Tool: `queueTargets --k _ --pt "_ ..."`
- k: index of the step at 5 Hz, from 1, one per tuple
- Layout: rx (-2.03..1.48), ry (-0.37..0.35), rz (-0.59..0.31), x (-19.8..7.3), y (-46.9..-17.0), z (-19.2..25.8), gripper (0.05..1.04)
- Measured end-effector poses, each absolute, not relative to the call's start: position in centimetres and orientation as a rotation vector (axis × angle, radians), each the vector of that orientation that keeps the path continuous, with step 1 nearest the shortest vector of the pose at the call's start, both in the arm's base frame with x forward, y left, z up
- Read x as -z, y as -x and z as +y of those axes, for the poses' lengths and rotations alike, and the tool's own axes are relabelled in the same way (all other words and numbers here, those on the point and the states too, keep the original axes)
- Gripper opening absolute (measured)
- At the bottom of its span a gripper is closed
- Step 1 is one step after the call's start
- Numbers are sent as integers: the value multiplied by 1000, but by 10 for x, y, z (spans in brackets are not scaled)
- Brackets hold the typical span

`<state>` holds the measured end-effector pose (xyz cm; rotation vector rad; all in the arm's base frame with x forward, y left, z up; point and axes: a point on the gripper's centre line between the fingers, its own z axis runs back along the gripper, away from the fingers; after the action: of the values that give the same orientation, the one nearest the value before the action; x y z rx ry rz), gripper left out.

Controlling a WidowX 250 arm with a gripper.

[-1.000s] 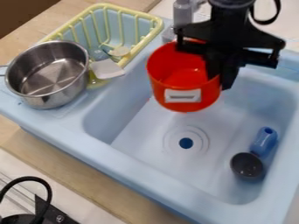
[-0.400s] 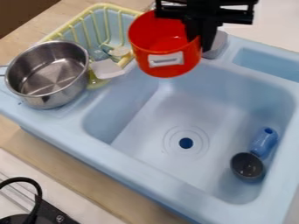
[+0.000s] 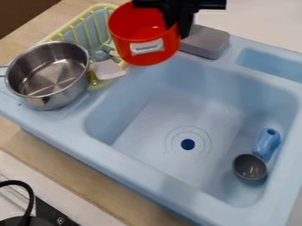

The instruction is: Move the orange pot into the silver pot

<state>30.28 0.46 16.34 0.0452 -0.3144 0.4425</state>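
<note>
In the camera view, looking down at a slant, a black robot gripper (image 3: 179, 30) hangs at the top edge, its fingers clamped on the right-hand wall of an orange pot (image 3: 126, 45). The pot is held in the air, its open mouth tipped toward me, with a small white label on its side. Seen from here, it overlaps the back corner of a light blue toy sink (image 3: 118, 165) and part of a yellow wire dish rack (image 3: 106, 5).

To the left, the silver pot (image 3: 66, 96) stands upright on the sink's ledge, beside the rack, and the orange pot is apart from it. A white flat piece (image 3: 108, 70) lies just right of the silver pot. Behind the basin sits a grey block (image 3: 206, 42). Inside, near the right wall, lies a scoop (image 3: 250, 167) with a blue handle; a dark round drain (image 3: 187, 144) marks the floor.
</note>
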Motion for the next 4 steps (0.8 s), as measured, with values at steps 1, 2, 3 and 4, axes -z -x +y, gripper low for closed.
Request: queueTargets --k 1,2,3,4 --pt "-478 -51 -310 -167 -303 15 56" --pt "-504 -96 -293 -168 -298 22 56" --pt "-524 -53 -288 -178 -290 26 56" --pt "-555 -78 -343 -192 -273 33 56"
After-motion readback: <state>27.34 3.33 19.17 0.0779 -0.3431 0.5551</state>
